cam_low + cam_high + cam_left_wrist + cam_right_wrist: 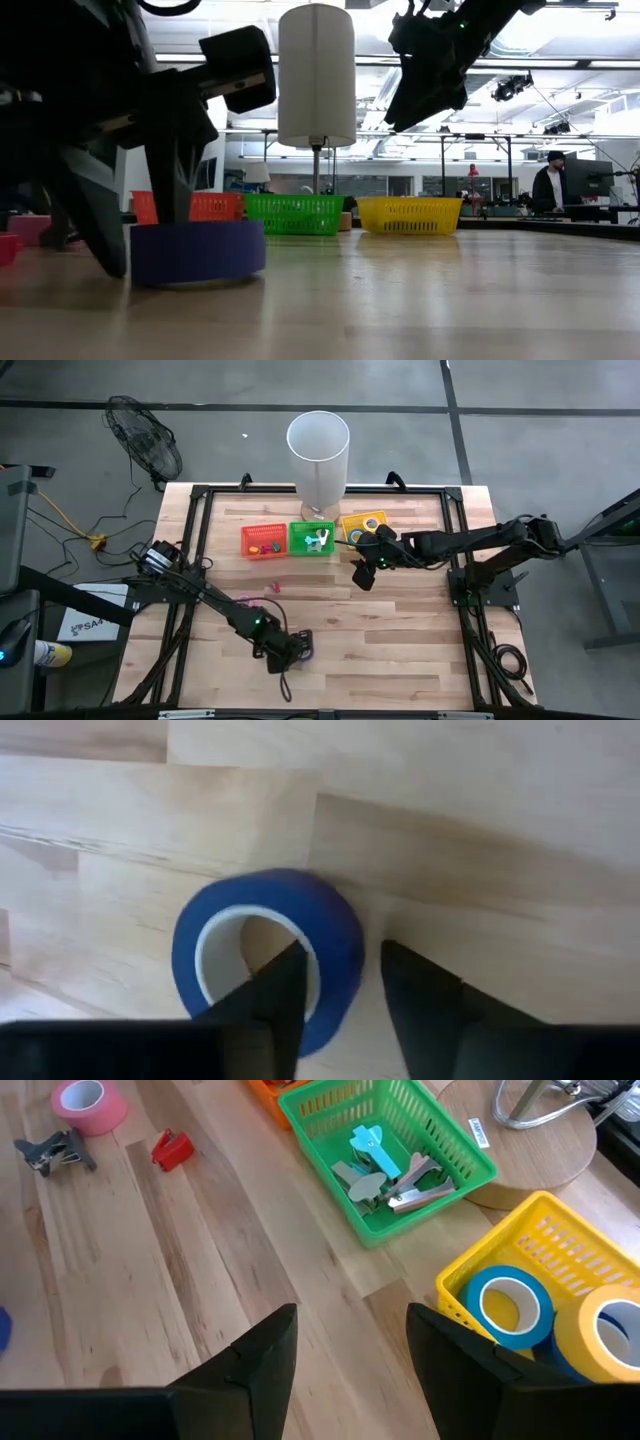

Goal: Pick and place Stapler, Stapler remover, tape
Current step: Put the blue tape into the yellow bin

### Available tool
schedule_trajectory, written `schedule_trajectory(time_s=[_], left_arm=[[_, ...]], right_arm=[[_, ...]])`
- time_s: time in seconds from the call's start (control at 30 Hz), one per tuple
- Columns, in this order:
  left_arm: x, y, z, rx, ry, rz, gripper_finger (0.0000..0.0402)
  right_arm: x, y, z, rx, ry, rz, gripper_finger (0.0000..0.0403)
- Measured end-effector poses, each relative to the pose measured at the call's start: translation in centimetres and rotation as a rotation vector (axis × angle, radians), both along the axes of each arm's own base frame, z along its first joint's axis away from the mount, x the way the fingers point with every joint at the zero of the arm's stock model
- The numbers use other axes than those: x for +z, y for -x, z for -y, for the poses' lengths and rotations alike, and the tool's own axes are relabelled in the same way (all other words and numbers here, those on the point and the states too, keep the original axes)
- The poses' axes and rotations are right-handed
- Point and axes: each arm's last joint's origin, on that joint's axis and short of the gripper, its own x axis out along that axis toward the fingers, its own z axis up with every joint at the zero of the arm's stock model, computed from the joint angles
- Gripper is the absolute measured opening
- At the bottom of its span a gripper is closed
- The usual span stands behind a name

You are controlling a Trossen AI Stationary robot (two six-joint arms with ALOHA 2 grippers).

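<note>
My left hand (340,985) straddles the wall of the blue tape roll (265,955) lying flat on the table (480,830), fingers apart, seemingly not yet pinching; it looks light, stiff, best gripped across that wall.

- yellow tape roll (612,1328) cut off by right wrist view's edge
- red basket (195,206) half hidden behind left arm, low view
- red basket contents too small, high view

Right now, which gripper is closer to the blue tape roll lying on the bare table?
Left. The left gripper is down at the blue tape roll, one finger inside its hole and one outside its wall. The right gripper hangs raised near the yellow basket, well away.
</note>
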Motion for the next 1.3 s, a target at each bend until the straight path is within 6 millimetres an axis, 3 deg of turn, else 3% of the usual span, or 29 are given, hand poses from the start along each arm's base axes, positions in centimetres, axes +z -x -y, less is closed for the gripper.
schedule_trajectory(time_s=[0.2, 0.43, 0.77, 1.07, 1.3], left_arm=[[0.0, 0.1, 0.0, 0.015, 0.007, -0.012, 0.0033], [0.5, 0.4, -0.5, 0.113, -0.059, 0.014, 0.0033], [3.5, 0.5, -1.4, 0.298, -0.161, 0.199, 0.0033], [6.5, 0.3, -2.6, 0.422, -0.148, 0.366, 0.0033], [5.3, 0.3, -5.5, 0.483, -0.108, 0.354, 0.0033]], right_arm=[[0.0, 0.0, -0.2, 0.006, 0.0, -0.001, 0.0181], [0.0, 0.0, -1.8, 0.041, 0.029, 0.0, 0.0181], [-1.0, -0.4, -5.9, 0.075, 0.18, 0.004, 0.0181], [-5.0, -2.7, -9.6, 0.151, 0.352, -0.01, 0.0181], [-7.9, -3.8, -11.3, 0.132, 0.477, -0.012, 0.0181]])
